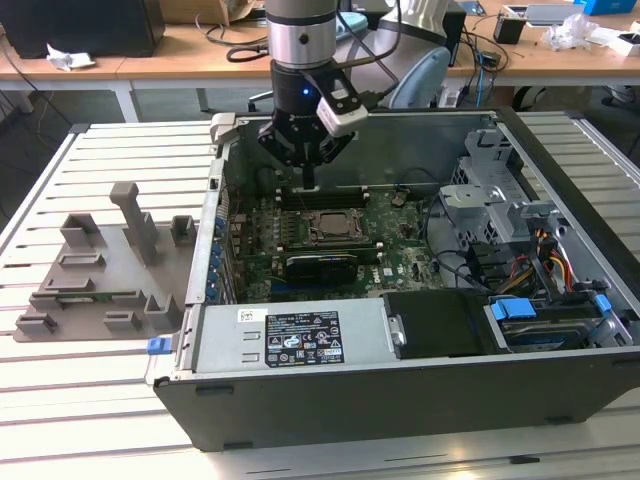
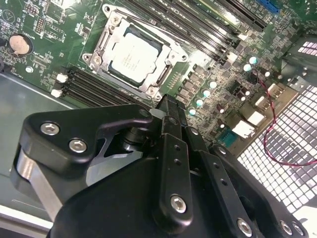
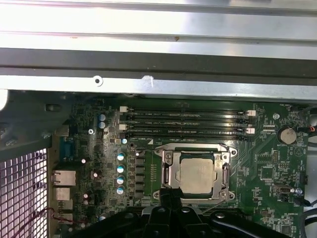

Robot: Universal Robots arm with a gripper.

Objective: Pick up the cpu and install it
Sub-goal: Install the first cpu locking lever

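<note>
The cpu (image 1: 330, 225) lies flat inside the silver socket frame (image 1: 352, 238) on the green motherboard (image 1: 405, 262) of the open computer case. Its pale silver top is seen in both wrist views (image 2: 134, 55) (image 3: 198, 173), ringed by the metal bracket (image 2: 99, 47). My gripper (image 1: 308, 182) hangs above the board just behind the socket, beside the memory slots. Its black fingers (image 2: 168, 111) are pressed together with nothing between them, and the fingertips (image 3: 166, 197) stand close to the socket's edge, apart from the cpu.
A power supply with a printed label (image 1: 300, 337) sits at the case front. A drive cage (image 1: 495, 195) and coloured cables (image 1: 545, 255) are on the exterior view's right. A grey fixture (image 1: 100, 270) rests on the slatted table (image 1: 90, 380). Memory slots (image 3: 185, 124) run along the board's edge.
</note>
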